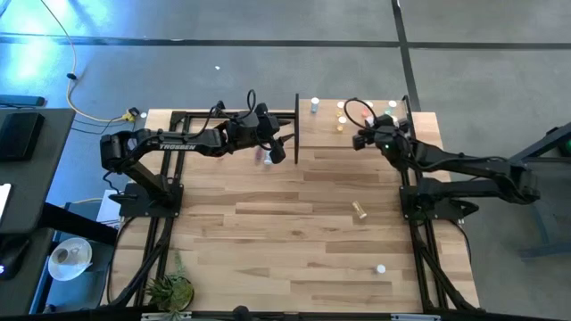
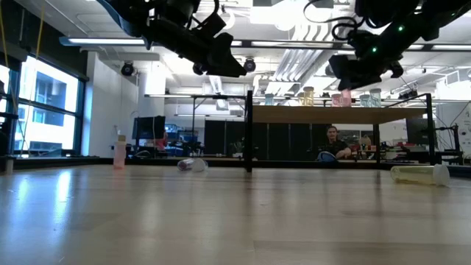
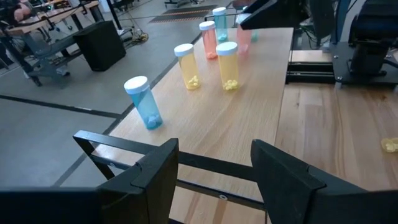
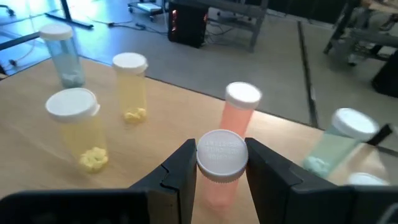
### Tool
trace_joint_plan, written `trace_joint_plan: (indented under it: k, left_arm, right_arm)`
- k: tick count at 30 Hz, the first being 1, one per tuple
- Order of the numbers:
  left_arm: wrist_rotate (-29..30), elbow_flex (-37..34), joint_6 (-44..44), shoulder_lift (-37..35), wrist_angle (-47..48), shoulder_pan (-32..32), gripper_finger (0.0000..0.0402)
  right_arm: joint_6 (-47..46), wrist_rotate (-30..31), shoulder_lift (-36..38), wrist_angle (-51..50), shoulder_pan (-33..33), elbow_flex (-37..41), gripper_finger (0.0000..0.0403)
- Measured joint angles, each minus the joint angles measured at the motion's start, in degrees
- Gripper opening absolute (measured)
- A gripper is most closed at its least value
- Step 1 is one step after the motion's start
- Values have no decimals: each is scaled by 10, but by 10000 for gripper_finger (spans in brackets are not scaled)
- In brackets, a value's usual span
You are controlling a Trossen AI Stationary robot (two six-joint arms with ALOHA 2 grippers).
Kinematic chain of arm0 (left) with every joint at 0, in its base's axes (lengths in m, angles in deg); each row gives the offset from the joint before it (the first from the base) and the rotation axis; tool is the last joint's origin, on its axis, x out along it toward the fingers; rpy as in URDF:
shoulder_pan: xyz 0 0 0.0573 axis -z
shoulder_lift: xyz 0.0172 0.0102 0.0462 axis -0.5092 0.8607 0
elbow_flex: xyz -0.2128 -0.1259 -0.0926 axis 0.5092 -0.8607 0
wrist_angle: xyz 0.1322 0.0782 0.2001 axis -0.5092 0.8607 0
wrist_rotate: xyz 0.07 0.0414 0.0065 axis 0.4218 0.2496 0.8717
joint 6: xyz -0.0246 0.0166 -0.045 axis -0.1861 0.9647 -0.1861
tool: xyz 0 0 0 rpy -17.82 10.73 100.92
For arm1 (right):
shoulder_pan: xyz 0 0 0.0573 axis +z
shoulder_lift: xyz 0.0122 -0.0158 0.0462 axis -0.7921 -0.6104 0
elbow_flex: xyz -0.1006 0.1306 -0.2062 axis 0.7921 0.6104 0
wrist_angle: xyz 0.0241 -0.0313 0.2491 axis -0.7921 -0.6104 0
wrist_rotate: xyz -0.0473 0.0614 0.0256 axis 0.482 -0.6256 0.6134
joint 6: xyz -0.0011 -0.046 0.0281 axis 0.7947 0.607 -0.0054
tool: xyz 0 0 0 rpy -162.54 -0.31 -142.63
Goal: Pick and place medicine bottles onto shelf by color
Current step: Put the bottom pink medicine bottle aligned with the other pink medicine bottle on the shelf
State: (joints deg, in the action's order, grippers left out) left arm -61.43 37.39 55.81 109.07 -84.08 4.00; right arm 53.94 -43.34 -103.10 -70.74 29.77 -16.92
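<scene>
The shelf (image 1: pixel 326 134) is a pale board with black uprights at the table's far right. On it stand blue (image 3: pixel 144 102), yellow (image 3: pixel 188 65), red (image 4: pixel 241 106) and green (image 4: pixel 339 140) medicine bottles with white caps. My right gripper (image 4: pixel 221 168) hangs over the shelf's right part (image 1: pixel 361 138), shut on a red bottle (image 4: pixel 221 186). My left gripper (image 3: pixel 214 180) is open with nothing between its fingers. It hovers level at the shelf's left upright (image 1: pixel 278 147), pointing across the board. My right gripper pinches the red bottle's white cap (image 4: pixel 205 163) between its two fingers, one on each side of the cap. The fingers come from the table's right side, slanting a little downward. The bottle stands upright below them. The gripper hides its bottom, so whether it rests on the shelf does not show.
A yellow bottle (image 1: pixel 360 210) lies on its side on the plank table right of centre. Another bottle (image 1: pixel 381 268) sits near the front right. A pink bottle (image 1: pixel 266 158) is under my left arm. A small plant (image 1: pixel 169 290) stands at the front left corner. A person (image 2: pixel 333 143) sits beyond the table.
</scene>
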Motion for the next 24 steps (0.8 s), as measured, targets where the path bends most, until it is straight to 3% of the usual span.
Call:
trace_joint_plan:
  k: [24]
  left_arm:
    - [4,0,2,0,8,0,189]
  right_arm:
    - [-40,-22,-11,5,-19,0,108]
